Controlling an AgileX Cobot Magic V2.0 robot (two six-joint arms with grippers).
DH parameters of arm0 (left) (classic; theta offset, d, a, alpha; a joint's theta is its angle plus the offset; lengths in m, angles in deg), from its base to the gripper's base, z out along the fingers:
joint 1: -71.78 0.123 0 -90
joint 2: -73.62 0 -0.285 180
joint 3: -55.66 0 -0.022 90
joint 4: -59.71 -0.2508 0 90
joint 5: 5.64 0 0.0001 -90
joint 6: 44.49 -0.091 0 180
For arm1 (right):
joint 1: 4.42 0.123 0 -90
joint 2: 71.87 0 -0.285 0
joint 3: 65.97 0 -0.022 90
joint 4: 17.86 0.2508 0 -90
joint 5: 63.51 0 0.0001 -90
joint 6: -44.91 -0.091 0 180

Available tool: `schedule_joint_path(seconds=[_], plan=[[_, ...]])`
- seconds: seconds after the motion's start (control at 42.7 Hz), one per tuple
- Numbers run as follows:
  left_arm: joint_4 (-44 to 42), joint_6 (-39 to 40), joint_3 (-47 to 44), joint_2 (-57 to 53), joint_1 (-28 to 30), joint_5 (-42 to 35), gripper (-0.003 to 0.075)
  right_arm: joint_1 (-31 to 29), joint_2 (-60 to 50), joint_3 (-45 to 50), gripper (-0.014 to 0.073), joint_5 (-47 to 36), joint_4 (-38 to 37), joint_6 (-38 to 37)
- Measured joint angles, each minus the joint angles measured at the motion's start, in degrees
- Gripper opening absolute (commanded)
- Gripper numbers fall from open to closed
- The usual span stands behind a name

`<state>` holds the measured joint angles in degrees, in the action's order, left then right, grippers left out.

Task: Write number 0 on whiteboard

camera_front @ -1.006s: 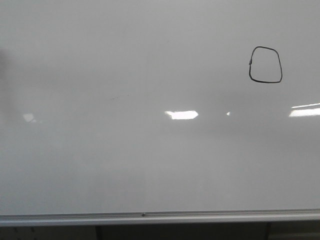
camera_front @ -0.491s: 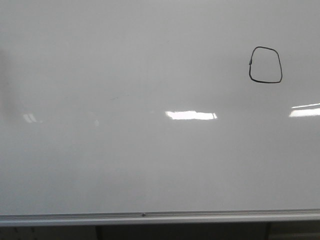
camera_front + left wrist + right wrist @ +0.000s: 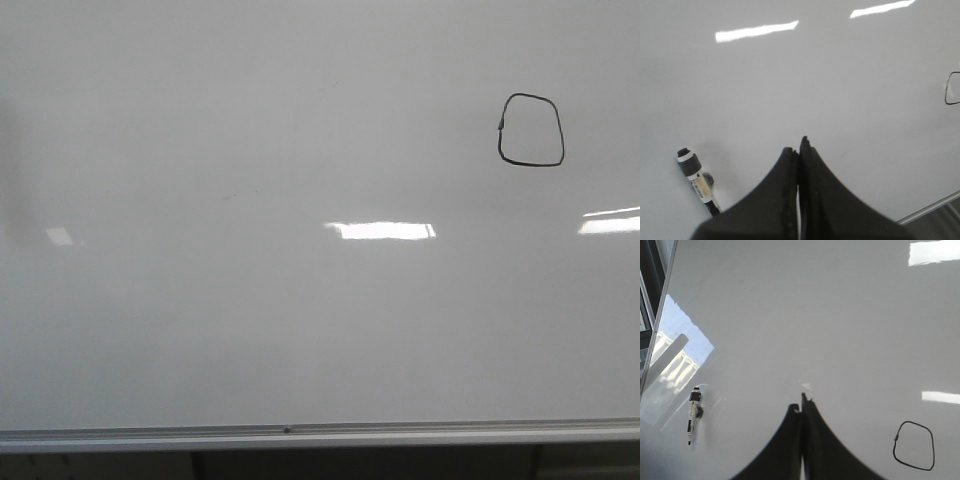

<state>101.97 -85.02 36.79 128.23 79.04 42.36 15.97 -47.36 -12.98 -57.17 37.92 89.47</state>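
The whiteboard (image 3: 300,330) fills the front view, and the number 0 (image 3: 531,130) stands at its upper right as a closed black loop. Neither gripper shows in that view. In the left wrist view my left gripper (image 3: 799,147) is shut and empty above the whiteboard (image 3: 840,75). A black-and-white marker (image 3: 696,180) lies on the board beside it, and an edge of the number 0 (image 3: 945,95) shows at the frame's side. My right gripper (image 3: 802,407) is shut with nothing in it. The marker (image 3: 693,415) lies to one side of it, the number 0 (image 3: 914,446) to the other.
A silver frame rail (image 3: 300,436) runs along the board's near edge, with dark space below it. Bright light glares (image 3: 380,230) lie across the middle of the board. In the right wrist view the board's side edge (image 3: 660,305) and a window reflection (image 3: 675,365) show.
The middle glare on the board has grown wider toward the right. The faint shadow at the left edge has shifted. The number 0 is unchanged.
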Motion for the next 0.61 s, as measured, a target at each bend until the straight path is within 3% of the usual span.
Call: schedule_joint_path(seconds=[0.608], plan=[[7.2,-2.9,-19.9,-42.6,0.0,0.6,-0.0020,0.0,0.0,0.0,-0.0069,-0.1,0.0,0.0]])
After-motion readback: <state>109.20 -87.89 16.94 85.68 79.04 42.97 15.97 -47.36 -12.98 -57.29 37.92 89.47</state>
